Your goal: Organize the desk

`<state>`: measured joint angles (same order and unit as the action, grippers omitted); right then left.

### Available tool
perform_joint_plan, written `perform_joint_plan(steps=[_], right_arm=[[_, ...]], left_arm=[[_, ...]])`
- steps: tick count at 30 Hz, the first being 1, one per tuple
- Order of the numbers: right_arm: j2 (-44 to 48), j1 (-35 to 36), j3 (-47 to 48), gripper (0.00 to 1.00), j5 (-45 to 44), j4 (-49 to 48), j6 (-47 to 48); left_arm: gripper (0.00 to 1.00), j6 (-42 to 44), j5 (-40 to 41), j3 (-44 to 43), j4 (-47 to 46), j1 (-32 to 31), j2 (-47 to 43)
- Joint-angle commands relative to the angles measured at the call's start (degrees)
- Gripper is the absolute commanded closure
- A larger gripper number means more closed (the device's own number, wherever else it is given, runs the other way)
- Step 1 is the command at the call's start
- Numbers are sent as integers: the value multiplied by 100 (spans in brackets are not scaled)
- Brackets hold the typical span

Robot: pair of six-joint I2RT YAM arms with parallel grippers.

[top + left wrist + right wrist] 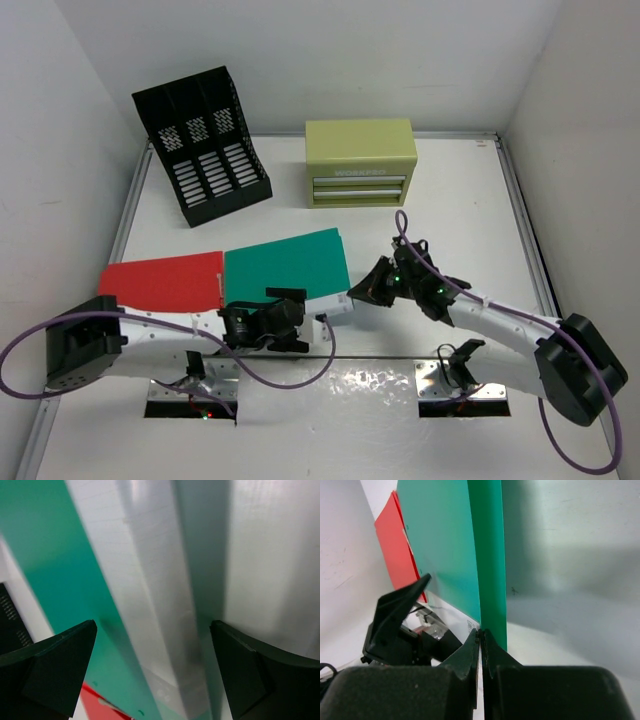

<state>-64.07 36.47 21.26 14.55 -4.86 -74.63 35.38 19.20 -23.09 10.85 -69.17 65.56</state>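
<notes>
A green folder (285, 262) lies mid-desk on the white desk (450, 220), with a red folder (165, 280) beside it on the left. My right gripper (358, 290) is shut on the green folder's near right corner. In the right wrist view the jaws (481, 631) pinch the green folder's thin edge (490, 555), lifted off the desk, and the folder's white spine label shows. My left gripper (303, 322) is open at the folder's near edge. In the left wrist view (152, 625) its fingers straddle the green folder's white-labelled spine without touching.
A black mesh file rack (200, 145) stands at the back left. An olive-green drawer box (360, 160) stands at the back centre. Grey rails (525, 220) run along the desk's edges. White walls close in the left, right and back.
</notes>
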Motion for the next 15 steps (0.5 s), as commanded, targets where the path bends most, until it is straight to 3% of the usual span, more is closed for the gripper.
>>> perform_joint_plan(steps=[1,5,7,8,10,13,14,15], right_arm=[[158,62,230,100,-171,3,-96],[176,89,247,100,-198,55,-87],[185,106,247,100,-207,56,-78],[193,115,247,100,-215,56,-69],[193,106,265,100,-242,108,-8],[246,106,256,100,-285,152,80],[255,106,265,100,-294,170,98],[281,115,274,100,-303,196,141]], left_arm=[[0,-110,995,147,-1426,-62,359],[1,22,1401,331,-2068,-62,668],[12,145,1228,454,-2262,-53,677],[26,171,1122,498,-2359,-62,669],[40,224,903,578,-2447,-53,660],[73,198,665,490,-2378,-53,660],[90,189,612,412,-2299,-53,651],[98,163,550,367,-2255,-62,642]])
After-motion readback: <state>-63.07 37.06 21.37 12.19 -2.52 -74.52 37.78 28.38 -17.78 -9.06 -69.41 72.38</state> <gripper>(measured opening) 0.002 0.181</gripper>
